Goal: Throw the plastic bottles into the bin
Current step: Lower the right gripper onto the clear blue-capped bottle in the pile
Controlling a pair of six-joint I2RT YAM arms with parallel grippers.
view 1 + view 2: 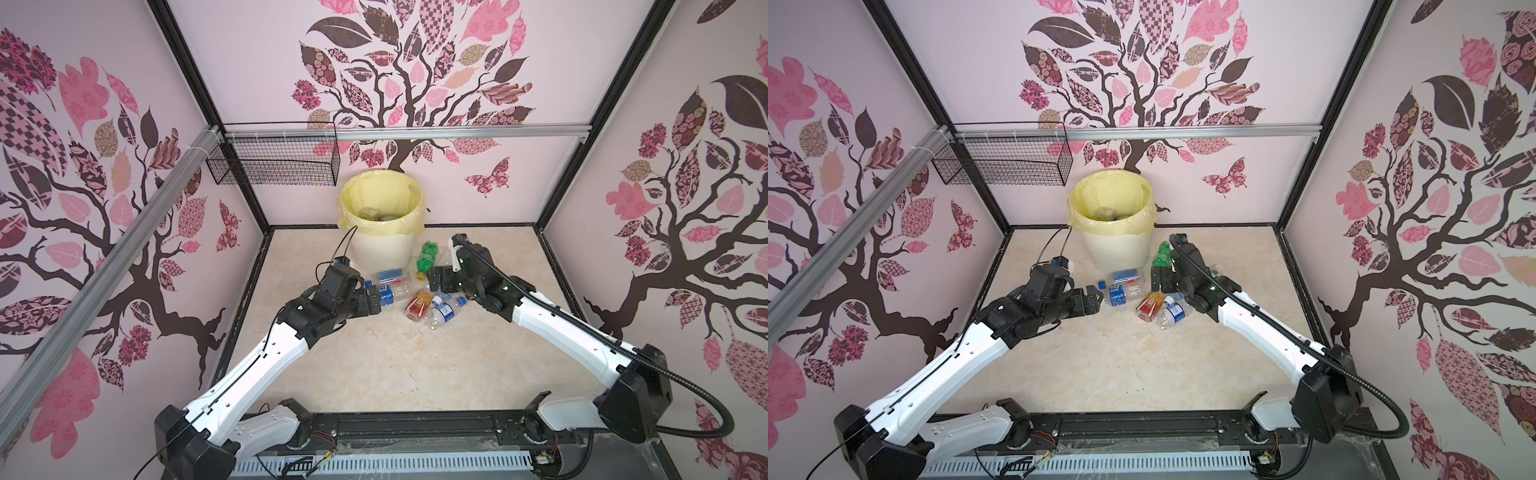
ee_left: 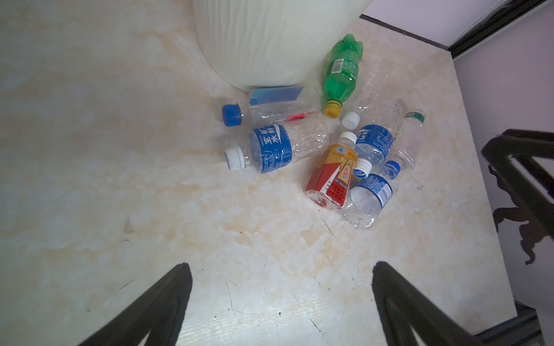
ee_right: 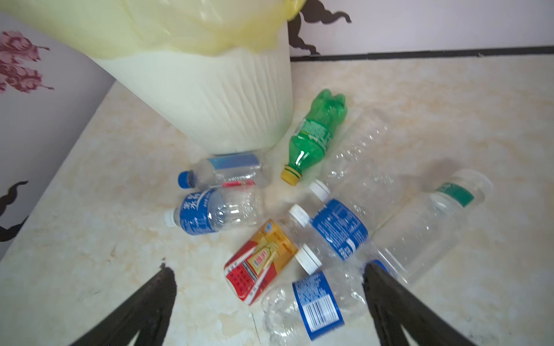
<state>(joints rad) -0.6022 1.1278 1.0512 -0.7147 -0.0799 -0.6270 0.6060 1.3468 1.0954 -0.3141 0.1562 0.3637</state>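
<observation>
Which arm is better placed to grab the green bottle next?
Probably the right. The right gripper, open, is close to the green bottle at its yellow-capped end; the left gripper, also open, is farther off by a blue-labelled bottle.

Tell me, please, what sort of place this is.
Probably a staged robot test booth: tree-patterned wall panels in a black frame, a marble-look tabletop, and a lined bin beside scattered plastic bottles.

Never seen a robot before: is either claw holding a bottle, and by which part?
Nothing is held: left gripper and right gripper both stand open and empty.
</observation>
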